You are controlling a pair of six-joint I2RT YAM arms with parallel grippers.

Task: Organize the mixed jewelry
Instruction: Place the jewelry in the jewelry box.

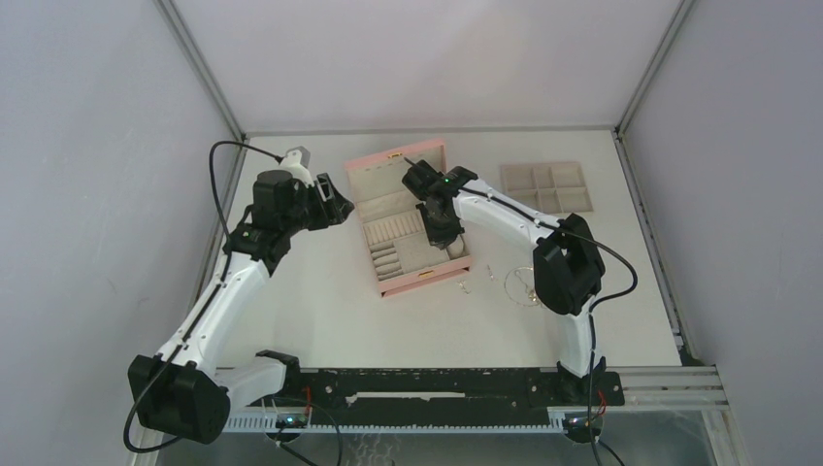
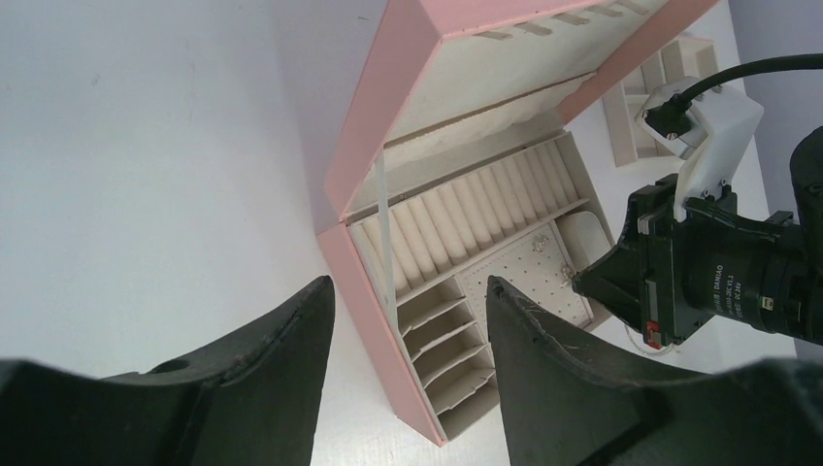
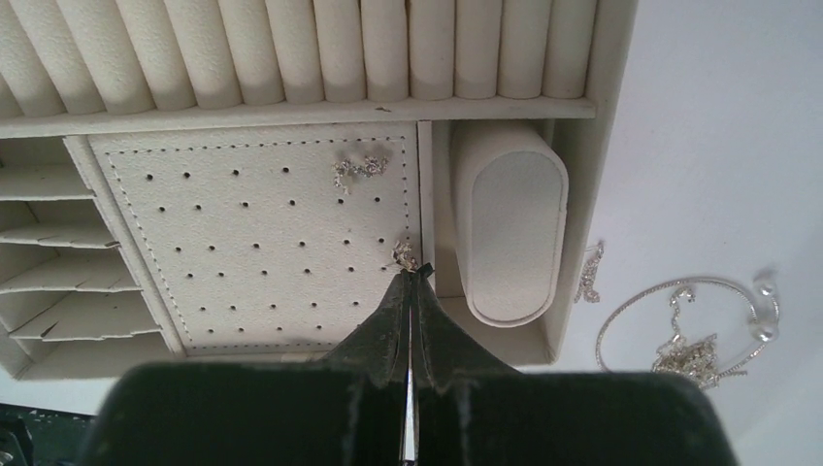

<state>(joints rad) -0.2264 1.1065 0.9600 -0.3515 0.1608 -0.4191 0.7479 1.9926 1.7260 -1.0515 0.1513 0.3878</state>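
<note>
Currently the right gripper (image 3: 411, 277) reaches down into the open pink box (image 3: 573, 194), its jaws pressed fully together over the perforated panel (image 3: 243, 252). Its tips touch a tiny silver earring piece (image 3: 402, 255) at the panel's right edge; whether that piece is actually pinched cannot be told. A second silver piece (image 3: 359, 170) lies higher on the same panel, near the ring rolls (image 3: 291, 49). Outside the box, on the white table (image 1: 330, 311), a small silver bit (image 3: 588, 274) sits just beside the box wall, with the looped chain necklace (image 3: 689, 335) lying near it. The left gripper (image 2: 408, 330) hangs beside the box's left side, jaws parted and holding nothing. A beige tray (image 1: 548, 186) rests well apart, at the far right.
</note>
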